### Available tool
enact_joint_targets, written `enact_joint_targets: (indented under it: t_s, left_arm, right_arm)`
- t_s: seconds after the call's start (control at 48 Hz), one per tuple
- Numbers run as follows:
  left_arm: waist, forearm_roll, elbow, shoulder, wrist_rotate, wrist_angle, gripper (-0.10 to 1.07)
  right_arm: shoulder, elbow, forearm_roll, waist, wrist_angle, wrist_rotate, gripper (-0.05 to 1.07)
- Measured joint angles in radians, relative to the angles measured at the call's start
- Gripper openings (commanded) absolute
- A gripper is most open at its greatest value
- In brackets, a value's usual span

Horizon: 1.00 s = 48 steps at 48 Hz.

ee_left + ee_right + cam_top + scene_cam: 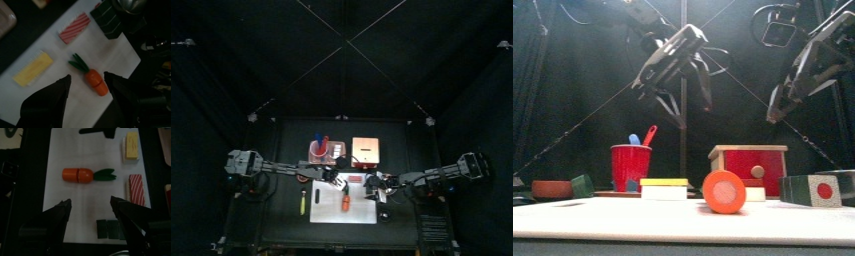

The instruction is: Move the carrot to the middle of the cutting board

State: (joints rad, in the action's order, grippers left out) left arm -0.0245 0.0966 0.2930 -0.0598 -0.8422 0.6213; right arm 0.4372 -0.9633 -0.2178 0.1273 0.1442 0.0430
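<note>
The carrot [95, 82] is a short orange piece with a green leafy top. It lies flat on the white cutting board [47, 107], free of both grippers. In the top view the carrot [345, 203] sits near the board's [358, 214] middle, and from the front the carrot [723, 190] shows end-on. My left gripper [87, 95] hovers above it, jaws open and well clear of it. My right gripper [91, 215] also hangs open over the board, the carrot [80, 174] a short way ahead of it. Both grippers [680, 60] [800, 70] are well above the table.
On the board lie a yellow block [33, 69], a red-and-white striped block [75, 28] and dark blocks [110, 228]. Behind stand a red cup [631, 165] and a red wooden-framed box [751, 165]. A yellow-green stick [303, 204] lies left of the board.
</note>
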Motion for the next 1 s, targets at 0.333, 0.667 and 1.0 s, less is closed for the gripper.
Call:
enact_joint_targets:
  t_s: [0.333, 0.667, 1.0]
  left_arm:
    - [-0.009, 0.037, 0.278, 0.264, 0.385, -0.302, 0.9]
    - [-0.006, 0.051, 0.658, 0.588, 0.546, -0.658, 0.9]
    - [0.023, 0.052, 0.773, 0.709, 0.551, -0.718, 0.9]
  right_arm:
    - [0.002, 0.072, -0.054, -0.04, -0.006, -0.003, 0.94]
    - [-0.021, 0.091, -0.058, -0.061, -0.074, -0.003, 0.94]
    - [-0.075, 0.1, -0.08, -0.086, -0.081, -0.003, 0.94]
